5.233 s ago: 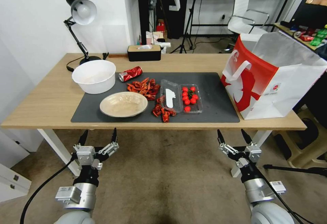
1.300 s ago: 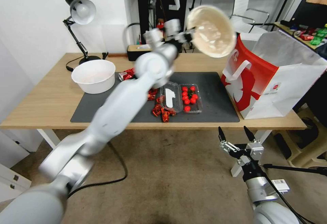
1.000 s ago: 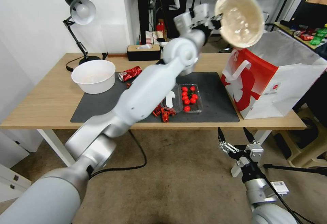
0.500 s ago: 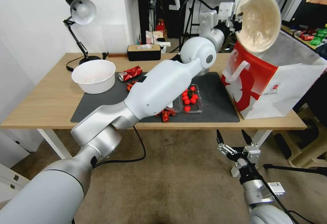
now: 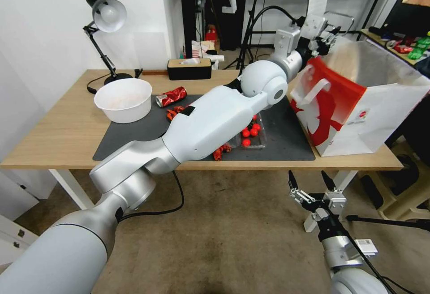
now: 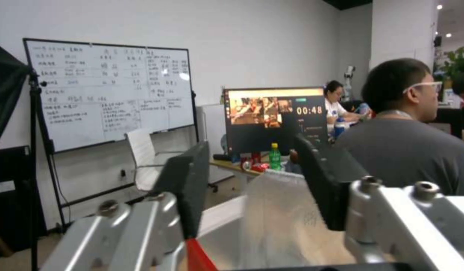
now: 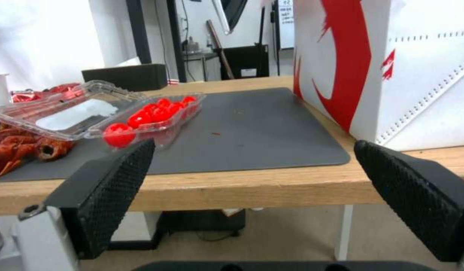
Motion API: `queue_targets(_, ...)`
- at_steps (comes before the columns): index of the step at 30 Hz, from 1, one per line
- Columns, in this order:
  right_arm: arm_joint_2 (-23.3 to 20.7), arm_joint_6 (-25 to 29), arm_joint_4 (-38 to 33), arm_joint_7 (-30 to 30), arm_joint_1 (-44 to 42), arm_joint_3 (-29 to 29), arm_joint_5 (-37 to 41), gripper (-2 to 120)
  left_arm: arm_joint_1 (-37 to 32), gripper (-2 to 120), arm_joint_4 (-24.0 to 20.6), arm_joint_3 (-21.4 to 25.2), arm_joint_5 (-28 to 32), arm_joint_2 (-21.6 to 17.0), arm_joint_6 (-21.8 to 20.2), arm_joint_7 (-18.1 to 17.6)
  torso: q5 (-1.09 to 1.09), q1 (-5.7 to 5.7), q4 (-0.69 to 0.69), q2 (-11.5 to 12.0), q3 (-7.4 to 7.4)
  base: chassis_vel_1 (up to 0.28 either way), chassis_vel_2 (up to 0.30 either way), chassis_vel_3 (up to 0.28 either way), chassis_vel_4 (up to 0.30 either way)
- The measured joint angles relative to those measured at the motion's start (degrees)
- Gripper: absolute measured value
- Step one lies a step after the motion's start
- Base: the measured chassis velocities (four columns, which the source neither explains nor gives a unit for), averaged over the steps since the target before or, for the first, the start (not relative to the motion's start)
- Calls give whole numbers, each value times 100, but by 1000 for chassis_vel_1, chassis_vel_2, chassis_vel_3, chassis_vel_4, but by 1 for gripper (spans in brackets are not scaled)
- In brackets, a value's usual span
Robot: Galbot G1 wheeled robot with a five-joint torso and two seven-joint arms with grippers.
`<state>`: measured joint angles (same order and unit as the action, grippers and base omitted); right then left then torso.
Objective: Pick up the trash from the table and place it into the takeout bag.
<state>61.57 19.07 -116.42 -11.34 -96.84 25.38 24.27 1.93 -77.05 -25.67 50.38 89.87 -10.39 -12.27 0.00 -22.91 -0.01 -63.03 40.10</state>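
Note:
My left gripper [image 5: 329,39] is stretched out over the open top of the takeout bag [image 5: 354,106], its fingers open with nothing between them. In the left wrist view the gripper [image 6: 249,150] looks over the bag's pale inside [image 6: 277,210]. Of the trash, a crushed red soda can [image 5: 171,96] lies on the dark mat [image 5: 286,124] of the table [image 5: 53,137]. My right gripper [image 5: 311,180] hangs open below the table's front edge; in its own view the gripper [image 7: 252,150] faces the bag's red-and-white front [image 7: 382,67].
A white bowl [image 5: 123,99] stands at the mat's left end. Red crawfish shells [image 5: 219,151] and a clear tray of tomatoes [image 7: 156,113] lie mid-mat, partly behind my left arm. A desk lamp [image 5: 105,16] and a tissue box [image 5: 189,69] stand at the back.
The left arm lifted the beige bowl off the mat and swung it right over the bag. The gripper has now opened and the bowl is gone from it. The right arm stayed put.

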Motion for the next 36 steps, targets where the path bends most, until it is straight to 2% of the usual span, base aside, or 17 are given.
queue_targets(2, 0, 1, -3, 2, 8, -8, 1, 100, -170, 60, -276, 38, 109, -244, -13, -96, -1, 0, 1, 0, 0, 0, 0, 0, 0)
queue_targets(3, 0, 1, -3, 2, 8, -8, 1, 100, -170, 60, -276, 38, 109, -244, -13, -96, -1, 0, 1, 0, 0, 0, 0, 0, 0)
queue_targets(6, 0, 3, -10, 4, 11, -11, 1, 100, -523, 74, -669, 177, 129, -609, -21, -206, -1, 0, 1, 0, 0, 0, 0, 0, 0)
queue_targets(10, 8, 3, -10, 4, 14, -12, 2, 100, -844, 82, -921, 300, 111, -865, -29, -257, -2, 0, 2, 0, 0, 0, 0, 0, 0)
queue_targets(12, 12, 3, -14, 4, 13, -18, -1, 100, -1330, 95, -1264, 485, -145, -1368, -23, -242, -2, 0, 2, 0, 0, 0, 0, 0, 0)
queue_targets(13, 12, 3, -14, 4, 13, -18, -1, 100, -1330, 95, -1264, 485, -145, -1368, -23, -242, -2, 0, 2, 0, 0, 0, 0, 0, 0)
queue_targets(14, 13, 3, -27, 6, 9, -34, -9, 100, -1508, 98, -1336, 522, -275, -1568, -6, -212, -3, 0, 3, 1, 0, 0, 0, 0, 0)
queue_targets(16, 18, 3, -52, 9, 1, -86, -27, 100, -1772, 99, -1482, 630, -547, -1864, 40, -157, -4, 0, 2, 0, 0, 0, 0, 0, 0)
queue_targets(18, 23, 3, -55, 9, 2, -96, -33, 100, -1846, 100, -1525, 669, -617, -1922, 56, -143, -3, 0, 2, 0, 0, 0, 0, 0, 0)
queue_targets(19, 39, 1, -69, 9, 2, -130, -62, 100, -2134, 100, -1663, 792, -848, -2098, 85, -96, -3, 0, 2, 0, 0, 0, 0, 0, 0)
queue_targets(21, 45, -2, -77, 9, 3, -140, -76, 100, -2276, 100, -1734, 856, -949, -2164, 95, -72, -3, 0, 2, 0, 0, 0, 0, 0, 0)
queue_targets(24, 52, -34, -149, 2, 1, -186, -113, 100, -2872, 100, -2010, 1159, -1249, -2283, 130, -22, -3, 0, 1, 0, 0, 0, 0, 0, 0)
queue_targets(26, 47, -64, -226, -5, -30, -203, -139, 100, -3613, 100, -2291, 1587, -1543, -2329, 154, 27, -3, 0, -1, 0, 0, 0, 0, 0, 0)
queue_targets(30, 44, -69, -239, -8, -48, -202, -148, 100, -4194, 100, -2528, 1959, -1728, -2376, 201, 91, -3, 0, 1, 0, 0, 0, 0, 0, 0)
queue_targets(32, 42, -75, -256, -8, -79, -199, -159, 100, -5044, 100, -2899, 2615, -2027, -2505, 299, 215, 1, 0, 1, 0, -1, 0, 0, 0, 0)
queue_targets(34, 41, -76, -265, -8, -86, -197, -162, 100, -5274, 100, -2981, 2787, -2113, -2537, 321, 246, -2, 0, 1, 0, -1, 0, 0, 0, 0)
queue_targets(36, 40, -80, -296, -9, -101, -192, -168, 100, -6123, 100, -3270, 3302, -2389, -2672, 493, 419, -1, 0, 2, 0, -1, 0, 0, 0, 0)
